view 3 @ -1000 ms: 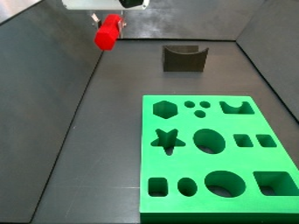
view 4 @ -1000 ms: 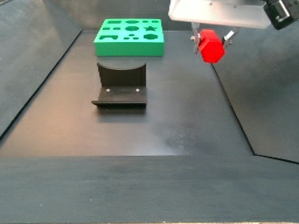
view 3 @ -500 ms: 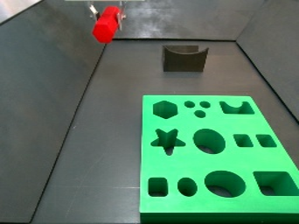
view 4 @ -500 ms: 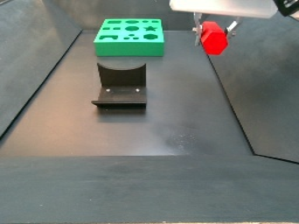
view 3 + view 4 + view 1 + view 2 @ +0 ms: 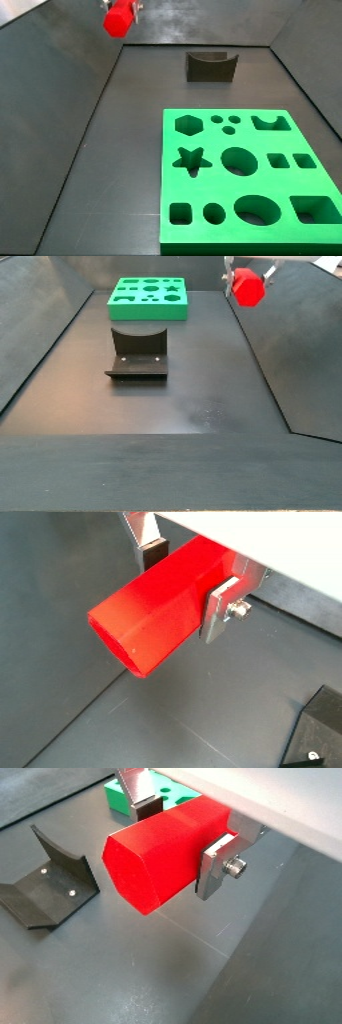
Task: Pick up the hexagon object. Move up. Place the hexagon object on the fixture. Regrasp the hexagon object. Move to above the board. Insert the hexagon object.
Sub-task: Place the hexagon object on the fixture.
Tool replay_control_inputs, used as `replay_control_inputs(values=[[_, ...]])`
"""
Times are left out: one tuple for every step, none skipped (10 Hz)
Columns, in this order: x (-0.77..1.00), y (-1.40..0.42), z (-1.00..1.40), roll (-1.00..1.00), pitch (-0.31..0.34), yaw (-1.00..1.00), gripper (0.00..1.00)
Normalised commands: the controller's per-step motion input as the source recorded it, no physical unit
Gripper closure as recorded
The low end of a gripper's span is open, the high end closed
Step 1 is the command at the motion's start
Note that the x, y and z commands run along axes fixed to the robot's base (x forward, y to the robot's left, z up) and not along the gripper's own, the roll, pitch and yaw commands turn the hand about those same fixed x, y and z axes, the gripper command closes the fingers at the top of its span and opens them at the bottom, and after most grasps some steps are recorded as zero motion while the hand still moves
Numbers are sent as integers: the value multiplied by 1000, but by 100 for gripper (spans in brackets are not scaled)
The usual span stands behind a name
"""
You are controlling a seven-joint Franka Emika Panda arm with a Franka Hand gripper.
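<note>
The red hexagon object (image 5: 150,617) (image 5: 154,860) is clamped between the flat silver fingers (image 5: 221,607) (image 5: 218,860) of my gripper (image 5: 187,580) (image 5: 178,833), which is shut on it. Both side views show the hexagon object (image 5: 120,19) (image 5: 247,288) hanging high above the floor at the picture's upper edge, with the gripper (image 5: 123,7) (image 5: 249,273) mostly cut off. The dark fixture (image 5: 210,65) (image 5: 138,352) (image 5: 47,890) stands on the floor, off to one side below the gripper. The green board (image 5: 254,141) (image 5: 147,309) (image 5: 171,790) lies beyond the fixture.
Dark grey walls enclose the floor on several sides in both side views. A floor seam (image 5: 201,948) runs under the gripper. A corner of a dark plate with a screw (image 5: 318,727) shows at the edge of a wrist view.
The gripper has risen with the red hexagon object still in it; in both side views it has moved up toward the frame's top edge. Fixture and board have not moved.
</note>
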Motion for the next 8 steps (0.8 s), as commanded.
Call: replay_control_inputs(values=[[-38, -2, 480, -192, -1, -37, 100], [-33, -4, 325, -185, 0, -37, 100], [-27, -5, 262, -187, 2, -37, 100], [1000, 9, 212, -369, 350, 797, 100], [1000, 15, 171, -318, 378, 708, 100], [1000, 14, 155, -227, 350, 508, 100], [1000, 12, 146, -184, 312, 385, 100], [1000, 16, 130, -111, 245, 199, 100]])
